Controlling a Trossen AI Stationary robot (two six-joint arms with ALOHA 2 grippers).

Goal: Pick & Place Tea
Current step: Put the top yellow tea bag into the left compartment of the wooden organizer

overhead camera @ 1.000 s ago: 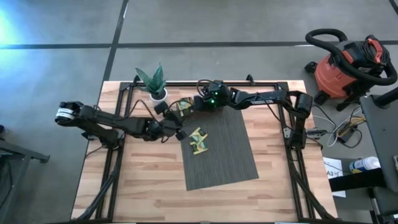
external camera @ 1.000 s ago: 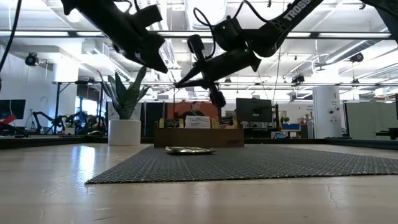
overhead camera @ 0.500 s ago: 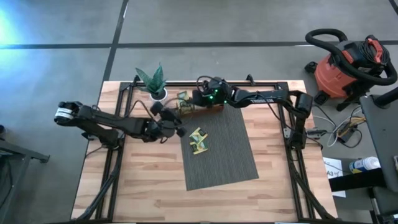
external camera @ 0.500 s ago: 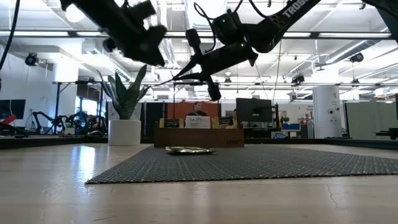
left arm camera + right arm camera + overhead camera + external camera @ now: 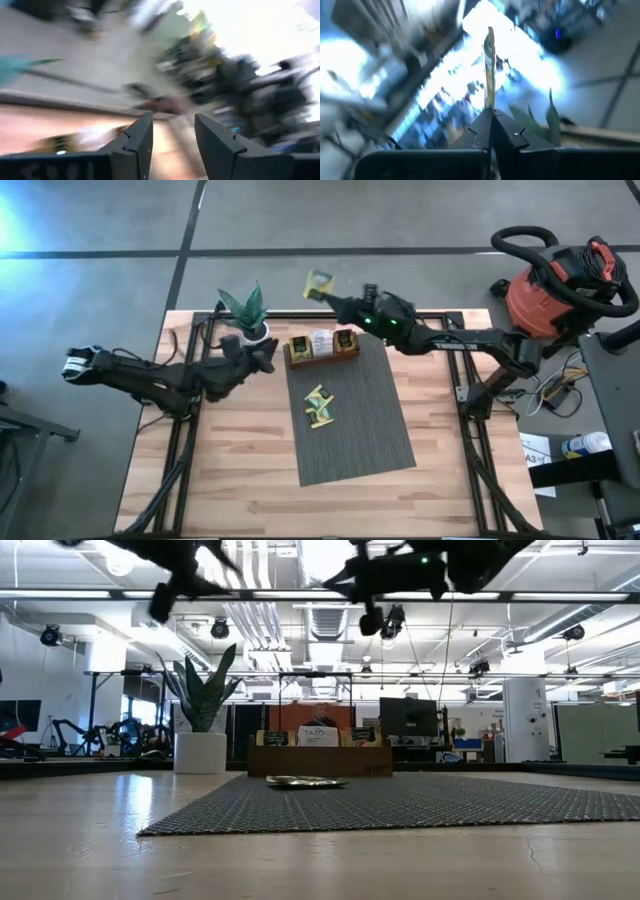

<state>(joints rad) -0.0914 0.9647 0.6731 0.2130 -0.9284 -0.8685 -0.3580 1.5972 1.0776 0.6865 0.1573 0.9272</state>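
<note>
tea sachet — flat, yellow-green — pinched in right pincer; left pincer part open.

You see the tray at the mat's far edge, sachets on the mat, the plant left of the tray.

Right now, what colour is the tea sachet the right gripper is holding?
Yellow-green. The right gripper is shut on the sachet; the high view shows it best.

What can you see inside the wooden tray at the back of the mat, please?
The wooden tray holds upright tea sachets: yellow-green at both ends, white in the middle. Anything beneath them is covered.
</note>
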